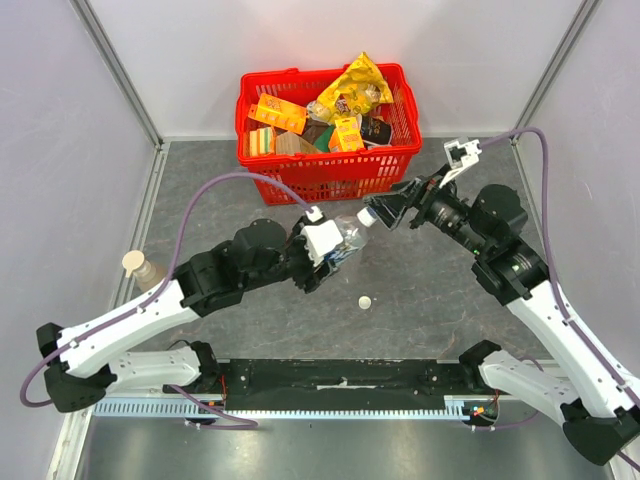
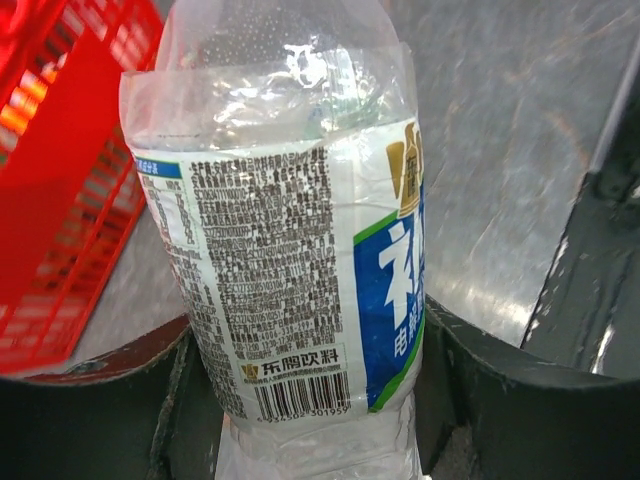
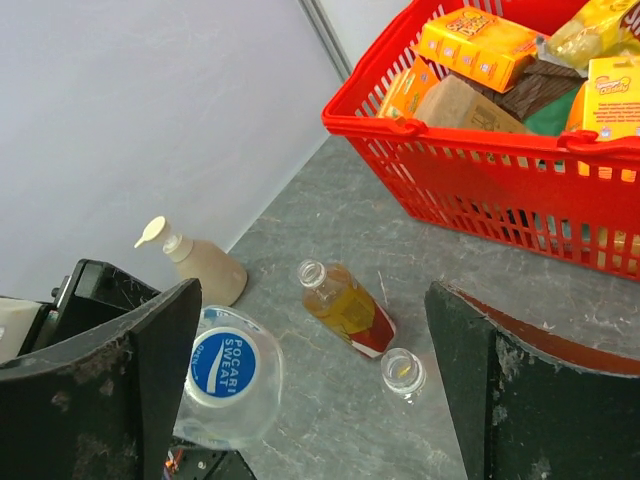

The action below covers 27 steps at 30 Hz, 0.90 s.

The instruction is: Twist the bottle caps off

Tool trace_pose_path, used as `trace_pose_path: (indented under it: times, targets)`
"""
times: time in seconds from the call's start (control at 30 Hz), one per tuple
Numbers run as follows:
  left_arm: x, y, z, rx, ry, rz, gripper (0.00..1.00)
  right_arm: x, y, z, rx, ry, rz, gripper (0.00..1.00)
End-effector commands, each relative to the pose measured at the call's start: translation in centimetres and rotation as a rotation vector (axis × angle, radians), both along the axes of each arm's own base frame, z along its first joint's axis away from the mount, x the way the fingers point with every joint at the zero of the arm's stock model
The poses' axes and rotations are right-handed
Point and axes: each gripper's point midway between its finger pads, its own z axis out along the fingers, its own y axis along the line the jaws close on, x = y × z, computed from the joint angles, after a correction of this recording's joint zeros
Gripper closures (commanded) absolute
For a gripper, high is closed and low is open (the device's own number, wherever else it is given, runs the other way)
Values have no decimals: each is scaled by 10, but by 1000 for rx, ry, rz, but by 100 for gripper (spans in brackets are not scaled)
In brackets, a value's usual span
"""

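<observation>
L pincer (image 1: 336,248) is clamping the clear bottle (image 2: 290,250) round its labelled mid-body, fingers (image 2: 95,400) pressing on both sides. It seems to be holding it up off the bench (image 1: 430,290), neck pointing toward the R arm. R pincer (image 1: 392,212) is hanging released, jaws spread wide, right by the neck end but gripping nothing. In the R wrist view the blue cap (image 3: 228,365) is sitting on that bottle, low and close beside one finger, not centred in the gap. So I'd judge the pincer is needing to line up before closing.

Other caps: the white cap (image 1: 366,302) is lying loose on the bench, apart from everything else. The yellow one isn't showing in any view. An uncapped amber bottle (image 3: 342,303) & a second open clear bottle (image 3: 402,372) are sitting near each other further along the bench.

Handling, my guess:
- **Cap:** small, hard plastic, stiff enough for a firm pinch, light once off and prone to rolling. Take it across the side wall w/ jaws opposite each other, not on the printed top.
- **Bottle:** thin, soft, w/ a slick glossy label; can't tell how full it is. It's likely buckling or spinning in the L grip once torque is coming on, so a hold nearer the shoulder would be resisting twist better.
</observation>
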Motion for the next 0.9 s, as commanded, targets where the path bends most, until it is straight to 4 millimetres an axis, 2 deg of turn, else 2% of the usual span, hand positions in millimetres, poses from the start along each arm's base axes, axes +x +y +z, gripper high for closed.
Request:
trace_pose_path:
  times: [0.0, 0.13, 0.2, 0.43, 0.67, 0.87]
  targets:
    - [11, 48, -16, 117, -56, 155, 63, -4, 10, 28, 34, -53, 72, 2]
    - [15, 69, -23, 128, -86, 232, 66, -5, 25, 24, 56, -35, 156, 2]
    - [17, 74, -22, 112, -95, 256, 67, -8, 34, 30, 94, -54, 213, 2]
    - [18, 79, -25, 96, -96, 283, 69, -13, 72, 11, 123, 40, 442, 24]
    - [17, 81, -29, 94, -86, 294, 70, -15, 88, 0, 123, 73, 491, 31]
    - [19, 82, -31, 101, -88, 303, 70, -16, 94, -13, 117, 103, 511, 35]
